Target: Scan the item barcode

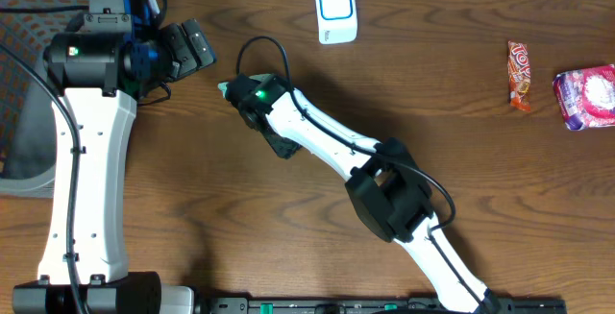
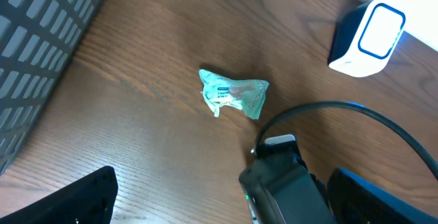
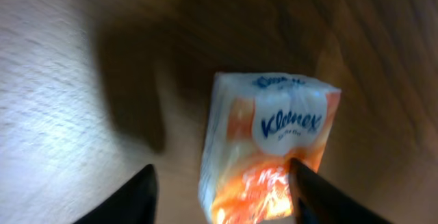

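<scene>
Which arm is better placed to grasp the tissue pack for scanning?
Right. Its gripper straddles the Kleenex pack, jaws open on either side. The left gripper is open but stands apart, nearer the mesh basket.

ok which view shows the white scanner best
The left wrist view: the white scanner appears large there, showing its blue-ringed face and one shaded side. The overhead view shows it whole but small, from straight above. The right wrist view does not show it.

Table (image 1: 461, 160): brown wood grain. Scanner (image 1: 336, 11), 12 o'clock: white, blue ring. Snack bar (image 1: 520, 76), 2 o'clock: orange-red. Pouch (image 1: 586, 97), 3 o'clock: pink and white. Tissue pack (image 3: 267, 142): blue lettering on white panel.
</scene>
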Controlling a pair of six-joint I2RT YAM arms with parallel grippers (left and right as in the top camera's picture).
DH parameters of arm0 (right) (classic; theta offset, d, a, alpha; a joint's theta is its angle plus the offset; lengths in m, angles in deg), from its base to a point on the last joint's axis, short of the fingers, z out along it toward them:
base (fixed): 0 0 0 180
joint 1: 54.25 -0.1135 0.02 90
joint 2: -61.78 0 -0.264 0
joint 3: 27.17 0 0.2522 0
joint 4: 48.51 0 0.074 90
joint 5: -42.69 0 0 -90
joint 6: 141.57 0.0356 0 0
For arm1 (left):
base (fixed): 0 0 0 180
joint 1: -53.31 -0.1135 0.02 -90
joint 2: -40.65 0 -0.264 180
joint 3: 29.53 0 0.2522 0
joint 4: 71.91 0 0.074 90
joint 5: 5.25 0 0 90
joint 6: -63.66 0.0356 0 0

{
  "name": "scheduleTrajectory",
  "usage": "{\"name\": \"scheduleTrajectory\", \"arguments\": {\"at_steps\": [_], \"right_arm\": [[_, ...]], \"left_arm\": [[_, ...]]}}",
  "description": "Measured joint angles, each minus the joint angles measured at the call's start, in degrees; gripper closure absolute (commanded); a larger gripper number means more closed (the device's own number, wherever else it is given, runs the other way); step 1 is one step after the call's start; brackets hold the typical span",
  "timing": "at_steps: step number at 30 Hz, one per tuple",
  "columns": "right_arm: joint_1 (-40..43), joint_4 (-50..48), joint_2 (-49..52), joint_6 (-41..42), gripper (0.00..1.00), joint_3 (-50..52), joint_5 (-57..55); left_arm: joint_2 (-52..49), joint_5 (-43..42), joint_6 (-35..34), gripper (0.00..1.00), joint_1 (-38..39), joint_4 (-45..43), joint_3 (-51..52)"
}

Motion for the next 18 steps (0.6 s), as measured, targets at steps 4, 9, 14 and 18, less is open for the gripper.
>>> {"name": "scheduleTrajectory", "arguments": {"at_steps": [4,9,14,18], "right_arm": [[0.68,0.00,1.16,0.20,0.99,0.02,-1.20],[1.55,0.09,0.87,-0.28,0.99,-0.20,0.17],[4.90,-0.17,-0.76,-2.62,0.99,-0.22,8.07],[12.24,-1.20,-4.61,-7.80,0.99,-0.22,25.73]], "left_arm": [[0.00,0.00,0.00,0.02,0.00,0.00,0.02],[0.00,0.00,0.00,0.02,0.00,0.00,0.00],[0.00,0.00,0.00,0.02,0.00,0.00,0.00],[0.00,0.00,0.00,0.02,0.00,0.00,0.00]]}}
